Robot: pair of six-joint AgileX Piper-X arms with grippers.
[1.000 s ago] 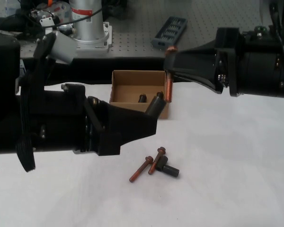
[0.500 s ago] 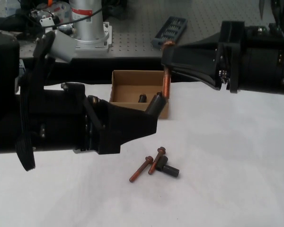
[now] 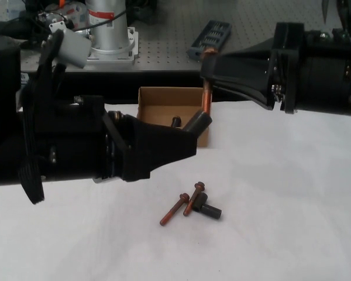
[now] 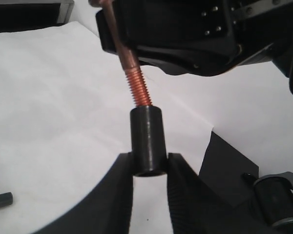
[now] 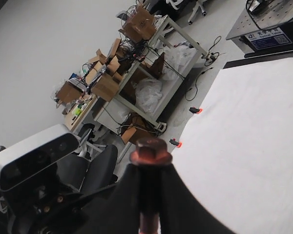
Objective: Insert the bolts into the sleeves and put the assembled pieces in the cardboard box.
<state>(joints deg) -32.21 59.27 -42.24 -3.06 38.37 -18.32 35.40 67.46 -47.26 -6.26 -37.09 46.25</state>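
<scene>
Two loose bolts and two spare sleeves lie on the counter below both jaws; the cardboard box sits just behind them. The left arm has lifted its sleeve toward the bolt. The left jaws pinch the sleeve; the right jaws above clamp the bolt, its thread tip at the sleeve's mouth.

The left arm is extended in from the bench's left edge, its gripper raised above the surface and clamped on a black sleeve. The right arm is held higher, in from the right edge, its gripper closed around a copper bolt.
</scene>
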